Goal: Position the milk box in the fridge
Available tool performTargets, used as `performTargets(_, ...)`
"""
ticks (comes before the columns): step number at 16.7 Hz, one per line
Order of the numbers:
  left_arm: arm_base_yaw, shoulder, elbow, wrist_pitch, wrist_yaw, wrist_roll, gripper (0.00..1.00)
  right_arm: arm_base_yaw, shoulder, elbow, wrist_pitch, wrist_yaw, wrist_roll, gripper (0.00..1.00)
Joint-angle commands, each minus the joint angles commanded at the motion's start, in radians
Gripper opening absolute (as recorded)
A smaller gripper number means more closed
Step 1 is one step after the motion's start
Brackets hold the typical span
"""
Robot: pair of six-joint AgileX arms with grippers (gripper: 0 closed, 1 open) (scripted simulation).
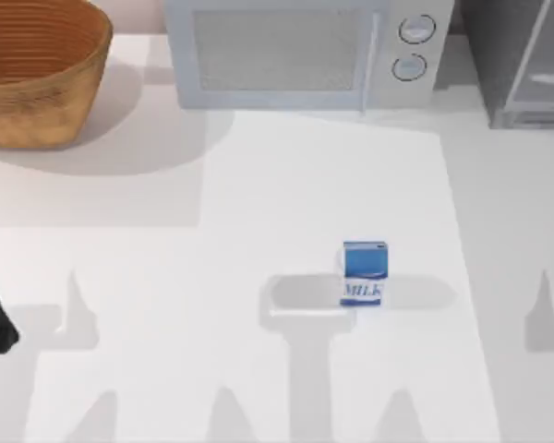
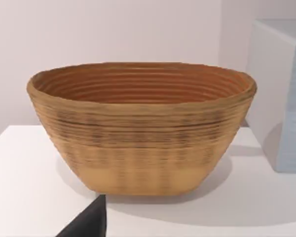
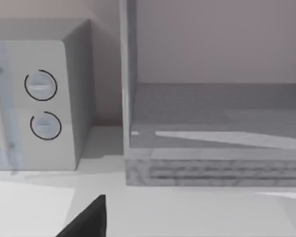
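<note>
Plainly, the milk box (image 1: pixel 364 273) stood upright mid-table, well apart from the fridge (image 1: pixel 520 61) at the far right corner, looking light, stiff and smooth-sided, best pinched across its flat sides; I couldn't tell either gripper's opening.

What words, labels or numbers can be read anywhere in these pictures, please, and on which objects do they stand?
"MILK": blue lettering on the white lower half of the small blue-topped milk box, standing upright on the white table.
The two round knobs of the light grey microwave carry no readable markings.
</note>
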Motion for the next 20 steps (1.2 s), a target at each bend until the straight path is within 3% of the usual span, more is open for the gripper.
performTargets(4,0.000,0.000,0.000,0.000,0.000,0.000,1.00,0.015,0.029,0.007,0.024,0.020,0.004,1.00)
performTargets(7,0.000,0.000,0.000,0.000,0.000,0.000,1.00,0.075,0.148,0.035,0.122,0.098,0.021,1.00)
performTargets(13,0.000,0.000,0.000,0.000,0.000,0.000,1.00,0.295,0.612,0.153,0.492,0.357,0.072,1.00)
performTargets(20,0.000,0.000,0.000,0.000,0.000,0.000,1.00,0.617,1.351,0.345,1.062,0.706,0.100,1.00)
